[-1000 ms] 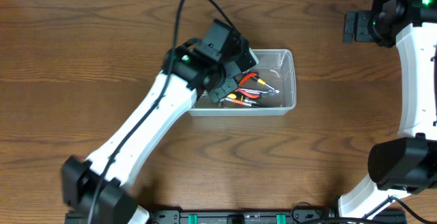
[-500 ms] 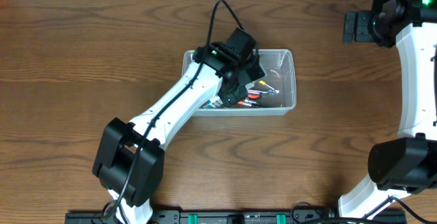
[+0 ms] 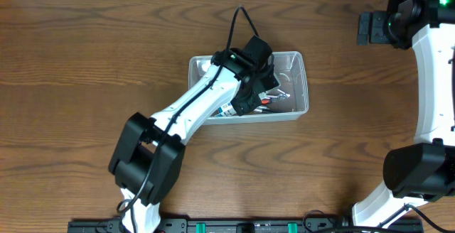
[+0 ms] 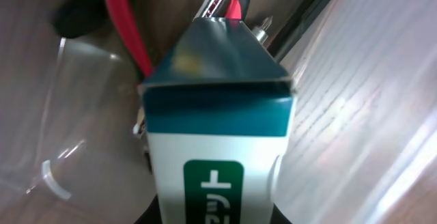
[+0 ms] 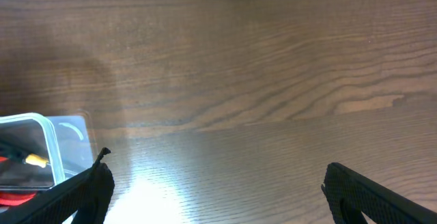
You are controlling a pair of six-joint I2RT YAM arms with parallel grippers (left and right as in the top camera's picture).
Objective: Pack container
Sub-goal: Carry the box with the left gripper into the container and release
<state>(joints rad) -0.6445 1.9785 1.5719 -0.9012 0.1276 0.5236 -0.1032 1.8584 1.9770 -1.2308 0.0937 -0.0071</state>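
Observation:
The container (image 3: pixel 304 84) is a clear greyish tub at the table's middle, holding several hand tools with red and orange handles (image 3: pixel 270 99). My left gripper (image 3: pixel 242 99) reaches down into it, shut on a small blue-and-white cardboard box (image 3: pixel 229 109). In the left wrist view the box (image 4: pixel 218 135) fills the centre between my fingers (image 4: pixel 215 214), with red tool handles (image 4: pixel 126 33) and the tub's clear wall (image 4: pixel 68 115) behind it. My right gripper (image 3: pixel 370 27) is open and empty at the far right. In its own view (image 5: pixel 218 190) the tub's corner (image 5: pixel 41 125) shows at the left.
Bare brown wooden table (image 3: pixel 85 62) lies all around the tub. The right arm's white links (image 3: pixel 434 84) run along the right edge. The left arm's cable (image 3: pixel 238 20) loops above the tub's back rim.
My left arm has moved down into the tub, carrying the box with it. The right arm has not moved.

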